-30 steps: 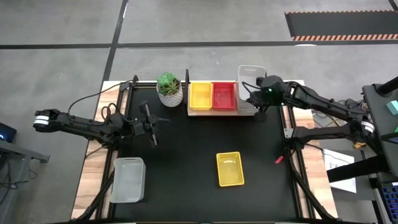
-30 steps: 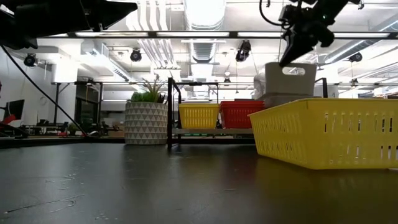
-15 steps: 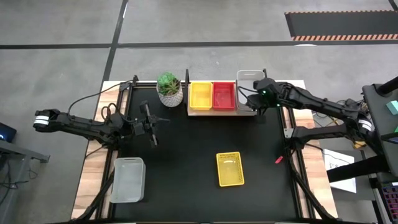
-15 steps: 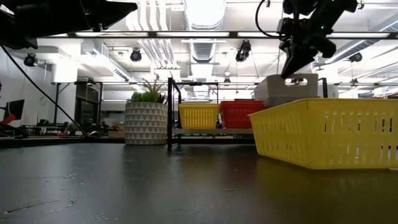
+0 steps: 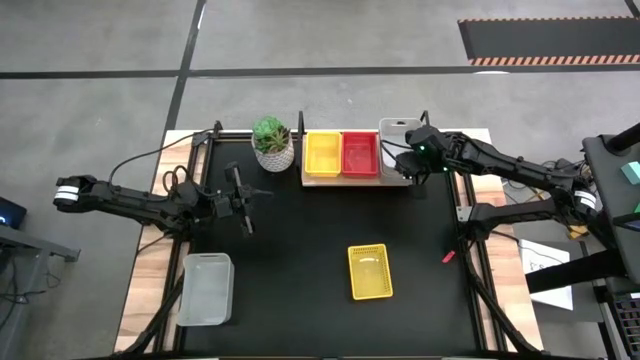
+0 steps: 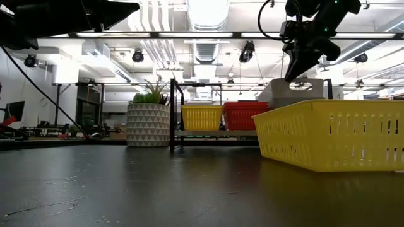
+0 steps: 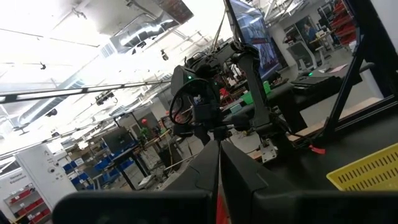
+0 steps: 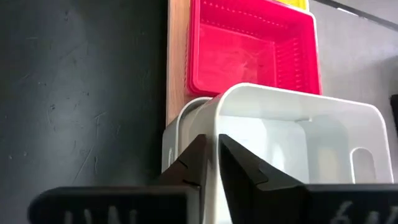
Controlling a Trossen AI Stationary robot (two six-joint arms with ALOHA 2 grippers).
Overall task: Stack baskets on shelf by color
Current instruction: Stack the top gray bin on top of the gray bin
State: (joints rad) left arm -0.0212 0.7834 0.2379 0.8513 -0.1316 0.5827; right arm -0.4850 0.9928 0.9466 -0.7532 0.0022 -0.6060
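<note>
Black tabletop [image 5: 300, 250] on a wooden frame, grey concrete floor around; the low view looks past it into a workshop with ceiling lights and ducts. The shelf [image 5: 320, 179], a light-brown board with black posts, sits at the table's far edge and carries a yellow basket [image 5: 322, 153], a red basket [image 5: 360, 153] just beside it, and at the right end a white-grey basket [image 5: 398, 133]. The right gripper [image 5: 408, 165] is at the near rim of the white-grey basket; in the right wrist view the two dark fingers [image 8: 196, 158] pinch that basket's near wall, one finger outside, one inside. That view also shows a second white rim directly under it, so the held basket [image 8: 273, 134] sits nested in another; the high view does not resolve this. The low view shows the basket [image 6: 297, 91] level, above the shelf board, partly hidden behind a loose yellow basket [image 6: 328, 132]. Held basket is translucent white, with slotted handle cut-outs; long axis runs front to back, across the shelf's length. Loose yellow basket [image 5: 369, 271] lies mid-table, right of centre, long axis front to back. Another white-grey basket [image 5: 206, 288] lies at the near left corner. White plant pot [image 5: 274, 145] stands just left of the shelf. Left gripper [image 5: 246, 207] waits over the table's left side, fingers pressed together, holding nothing.
</note>
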